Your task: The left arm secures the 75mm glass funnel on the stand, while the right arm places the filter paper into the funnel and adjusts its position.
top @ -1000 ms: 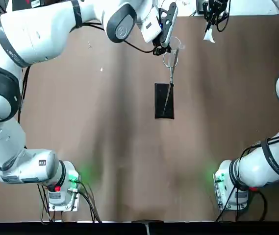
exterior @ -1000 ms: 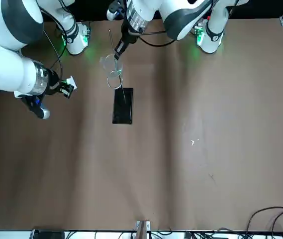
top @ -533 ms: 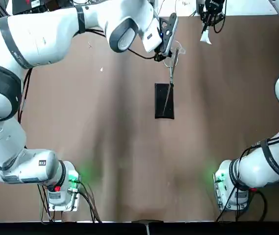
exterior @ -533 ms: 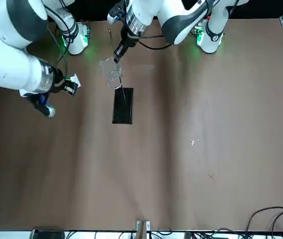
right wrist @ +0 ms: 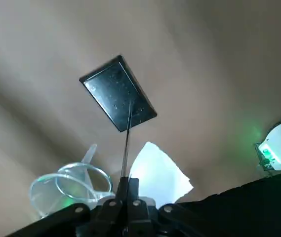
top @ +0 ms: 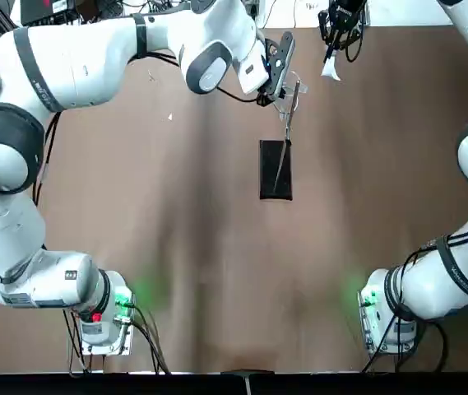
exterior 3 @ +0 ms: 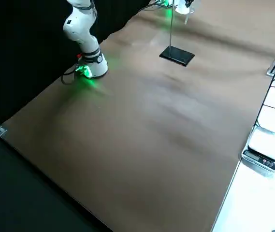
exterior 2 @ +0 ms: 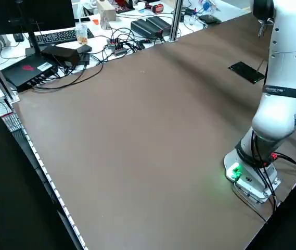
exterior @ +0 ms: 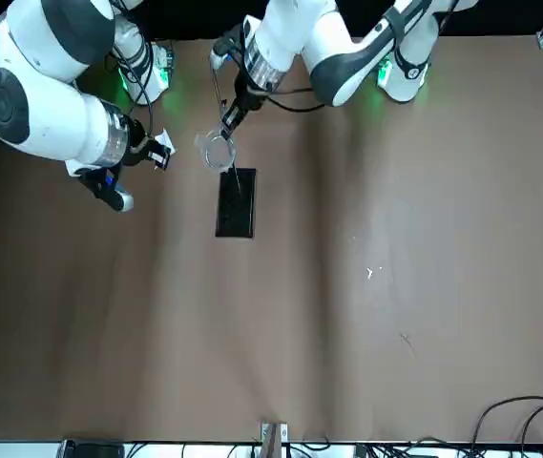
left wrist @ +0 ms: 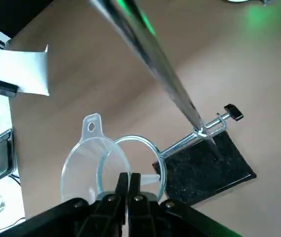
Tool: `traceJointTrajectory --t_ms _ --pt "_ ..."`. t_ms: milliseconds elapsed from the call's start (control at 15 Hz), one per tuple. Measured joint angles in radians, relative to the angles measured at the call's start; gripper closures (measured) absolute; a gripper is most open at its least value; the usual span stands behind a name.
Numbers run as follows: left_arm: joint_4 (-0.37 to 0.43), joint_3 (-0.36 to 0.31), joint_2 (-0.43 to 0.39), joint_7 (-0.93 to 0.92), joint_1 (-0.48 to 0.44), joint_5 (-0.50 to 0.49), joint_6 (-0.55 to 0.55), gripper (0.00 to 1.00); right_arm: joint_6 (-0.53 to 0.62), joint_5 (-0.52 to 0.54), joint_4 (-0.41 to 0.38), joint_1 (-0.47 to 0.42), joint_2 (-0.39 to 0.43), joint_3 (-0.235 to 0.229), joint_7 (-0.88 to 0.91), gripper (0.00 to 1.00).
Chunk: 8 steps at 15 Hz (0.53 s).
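Observation:
The stand's black base (top: 275, 169) lies mid-table, a wire ring (left wrist: 156, 153) clamped to the side of its rod. My left gripper (top: 278, 82) hovers by the ring, shut on the clear glass funnel (left wrist: 92, 160) at its rim. The funnel (exterior: 216, 151) is tilted and overlaps the ring; I cannot tell whether it rests in it. My right gripper (top: 331, 49) hangs to the right of the stand near the far table edge, shut on the white filter paper (top: 330, 68). In the right wrist view the filter paper (right wrist: 157, 175) sits beside the funnel (right wrist: 63, 190), apart from it.
A small white scrap (exterior: 370, 273) lies on the brown table. Both arm bases (top: 106, 317) (top: 386, 317) stand at the near edge. Cables, a keyboard and black boxes (exterior 2: 49, 57) crowd the bench beyond the left side; a scale (exterior 3: 265, 144) sits off the right side.
My right gripper has carried the filter paper closer to the stand and funnel. My left gripper has shifted slightly, bringing the funnel nearer over the ring.

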<state>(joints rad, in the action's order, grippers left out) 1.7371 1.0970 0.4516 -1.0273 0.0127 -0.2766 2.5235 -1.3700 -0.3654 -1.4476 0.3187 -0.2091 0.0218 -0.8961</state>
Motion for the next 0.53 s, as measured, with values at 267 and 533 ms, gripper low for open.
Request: traceJointTrajectory --t_ms 267,533 --pt "0.0 -0.022 0.023 0.004 0.03 -0.021 0.028 0.86 -0.007 -0.003 0.0 0.012 0.0 0.001 -0.004 0.98" --pt "0.0 -0.04 0.026 0.007 0.034 -0.026 0.032 0.67 -0.052 -0.004 0.0 0.049 0.0 0.001 -0.072 0.98"
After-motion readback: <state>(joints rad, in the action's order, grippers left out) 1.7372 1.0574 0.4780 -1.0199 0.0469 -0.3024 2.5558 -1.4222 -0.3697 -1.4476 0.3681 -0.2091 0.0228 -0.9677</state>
